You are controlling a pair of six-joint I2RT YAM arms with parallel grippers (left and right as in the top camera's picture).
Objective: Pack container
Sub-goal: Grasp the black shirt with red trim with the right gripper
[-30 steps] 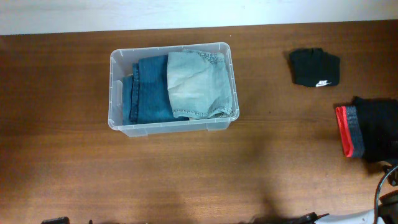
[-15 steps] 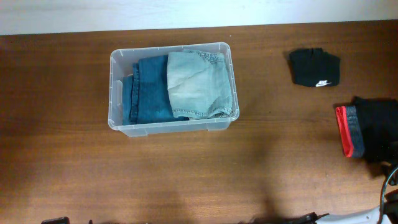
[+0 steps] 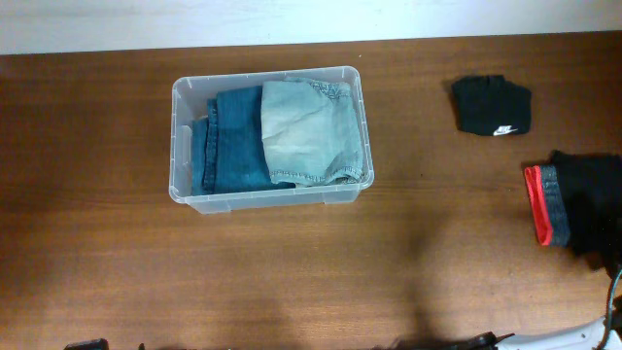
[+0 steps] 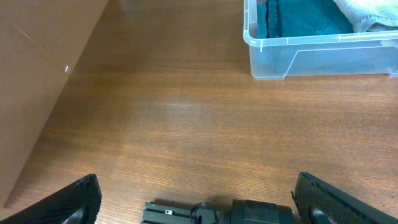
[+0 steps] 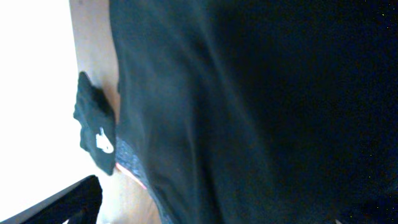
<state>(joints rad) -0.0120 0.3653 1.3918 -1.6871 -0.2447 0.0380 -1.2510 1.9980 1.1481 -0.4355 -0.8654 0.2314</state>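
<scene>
The clear plastic container (image 3: pixel 182 146) stands left of centre on the table. It holds folded dark blue jeans (image 3: pixel 231 141) and a folded light denim piece (image 3: pixel 306 131). Its near corner shows in the left wrist view (image 4: pixel 311 56). My left gripper (image 4: pixel 205 196) is open and empty, high over bare table well in front of the container. My right gripper (image 5: pixel 199 211) is close over a black garment (image 5: pixel 249 106) that fills its view. One finger shows at the lower left, spread wide, and the other is hidden against the dark cloth.
A black garment with a red and grey band (image 3: pixel 573 204) lies at the right edge. A small folded black item with a white logo (image 3: pixel 491 107) lies behind it and also shows in the right wrist view (image 5: pixel 93 134). The table's far edge meets a white wall.
The right arm's cable at the lower right corner of the overhead view has shifted slightly toward the edge. The container and clothes have not moved.
</scene>
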